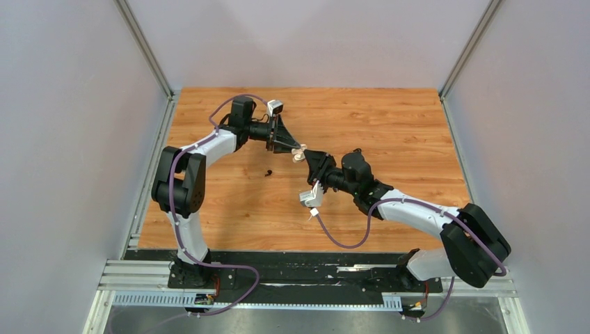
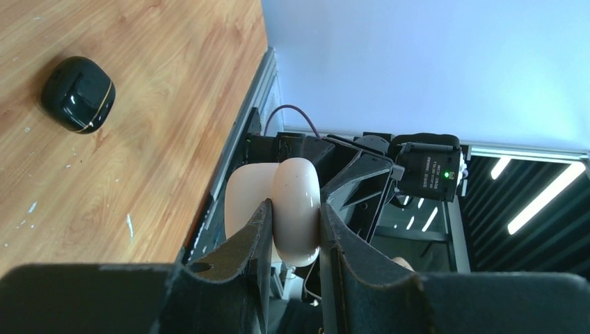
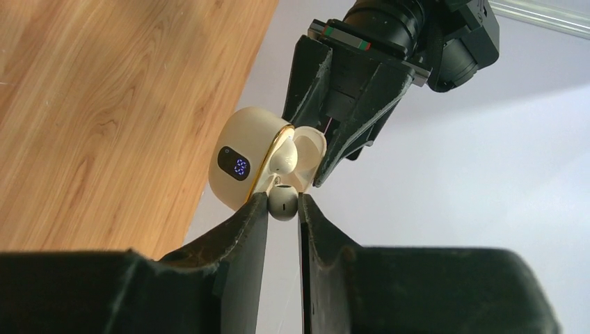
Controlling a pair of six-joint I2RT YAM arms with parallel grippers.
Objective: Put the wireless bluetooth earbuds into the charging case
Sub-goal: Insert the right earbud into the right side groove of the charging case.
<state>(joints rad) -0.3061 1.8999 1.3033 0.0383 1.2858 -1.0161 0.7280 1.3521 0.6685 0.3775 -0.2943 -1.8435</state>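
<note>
1. From the top external view, the left pincer (image 1: 295, 148) and right pincer (image 1: 307, 154) meet tip to tip above the middle of the wooden desk (image 1: 389, 132). A white charging case (image 1: 299, 152) is between them, raised off the wood. A black case (image 1: 268, 172) lies alone on the desk, just left of and nearer than the meeting point.

2. From the left wrist view, the left pincer (image 2: 295, 224) is closed tight on the white charging case (image 2: 298, 184), one finger pressing each flat side. The case is held in the air above the desk (image 2: 139, 153). The black case (image 2: 78, 94) rests lid-shut on the wood, well apart.

3. From the right wrist view, the right pincer (image 3: 283, 210) is nearly closed and pinches a white earbud (image 3: 283, 200) between its tips, right at the mouth of the open white charging case (image 3: 236, 163). A small display glows on the case front. A second white earbud (image 3: 283, 161) already sits inside. The left pincer's fingers (image 3: 348, 118) grip the case from behind.
</note>
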